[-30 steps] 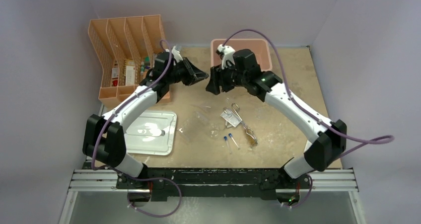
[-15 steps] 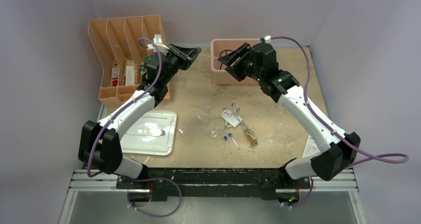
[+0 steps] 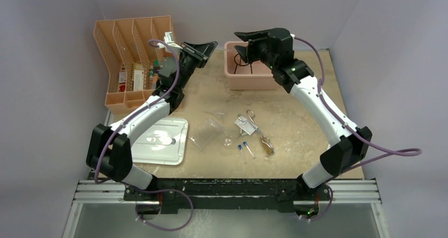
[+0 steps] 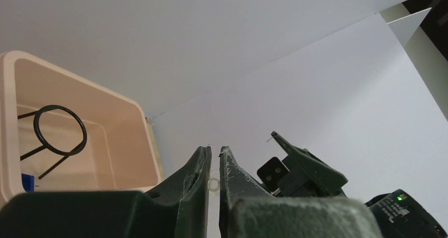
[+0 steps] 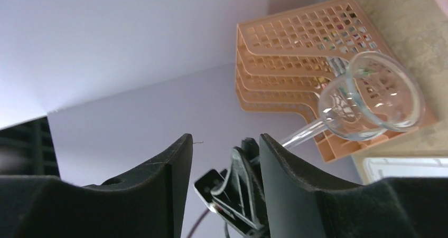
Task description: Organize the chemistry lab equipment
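Observation:
My left gripper [image 3: 210, 46] is raised beside the pink bin [image 3: 264, 81]. It is shut [image 4: 215, 149] on the thin stem of a clear glass funnel [image 5: 370, 98], whose bowl shows in the right wrist view. My right gripper [image 3: 239, 41] is open and empty [image 5: 224, 137] over the bin's left end, facing the left gripper. A black wire ring tripod [image 3: 243, 58] stands in the bin [image 4: 121, 111]. Metal tongs [image 3: 253, 123], a test-tube brush [image 3: 267, 144], two blue-capped vials [image 3: 243, 150], a clear plastic tray [image 3: 206, 132] and a tiny glass dish [image 3: 228, 141] lie on the table.
A peach slotted organiser [image 3: 132, 43] stands at the back left, with small items in its front slots. A flat white lid [image 3: 158, 140] lies front left. A blue piece [image 4: 27, 182] shows in the bin's corner. Grey walls close in the back and sides.
Both grippers have risen further and turned. They now face each other by the pink bin, the right one above it.

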Robot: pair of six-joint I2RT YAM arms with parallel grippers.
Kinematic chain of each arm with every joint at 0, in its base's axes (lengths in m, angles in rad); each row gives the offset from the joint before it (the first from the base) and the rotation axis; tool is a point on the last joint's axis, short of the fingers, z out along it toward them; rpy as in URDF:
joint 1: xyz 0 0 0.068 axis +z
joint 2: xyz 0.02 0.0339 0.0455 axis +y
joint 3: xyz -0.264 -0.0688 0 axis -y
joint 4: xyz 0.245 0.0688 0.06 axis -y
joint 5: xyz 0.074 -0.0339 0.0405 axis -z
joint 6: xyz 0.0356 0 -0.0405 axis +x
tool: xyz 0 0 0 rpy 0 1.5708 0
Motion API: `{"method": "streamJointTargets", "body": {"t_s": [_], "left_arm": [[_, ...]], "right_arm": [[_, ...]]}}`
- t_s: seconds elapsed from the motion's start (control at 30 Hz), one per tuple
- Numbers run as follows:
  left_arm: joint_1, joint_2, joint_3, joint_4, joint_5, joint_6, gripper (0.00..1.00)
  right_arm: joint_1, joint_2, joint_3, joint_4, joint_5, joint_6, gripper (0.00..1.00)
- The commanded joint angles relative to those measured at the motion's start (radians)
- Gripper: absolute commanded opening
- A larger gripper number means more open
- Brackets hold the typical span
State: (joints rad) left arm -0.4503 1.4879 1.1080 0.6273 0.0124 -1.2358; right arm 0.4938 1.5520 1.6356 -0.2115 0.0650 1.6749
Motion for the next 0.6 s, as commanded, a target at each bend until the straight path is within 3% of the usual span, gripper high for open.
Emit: {"method": "streamJointTargets", "body": {"t_s": [0.0, 0.2, 0.57], "left_arm": [[-0.025, 0.019, 0.055, 0.103, -0.066, 0.106, 0.00], [-0.027, 0.038, 0.064, 0.132, -0.107, 0.145, 0.00], [-0.027, 0.087, 0.096, 0.160, -0.132, 0.160, 0.00]], "right_arm": [[0.002, 0.034, 0.074, -0.027, 0.096, 0.121, 0.50], [0.004, 0.060, 0.096, -0.058, 0.097, 0.129, 0.48], [0.004, 0.085, 0.077, -0.090, 0.028, 0.154, 0.54]]}}
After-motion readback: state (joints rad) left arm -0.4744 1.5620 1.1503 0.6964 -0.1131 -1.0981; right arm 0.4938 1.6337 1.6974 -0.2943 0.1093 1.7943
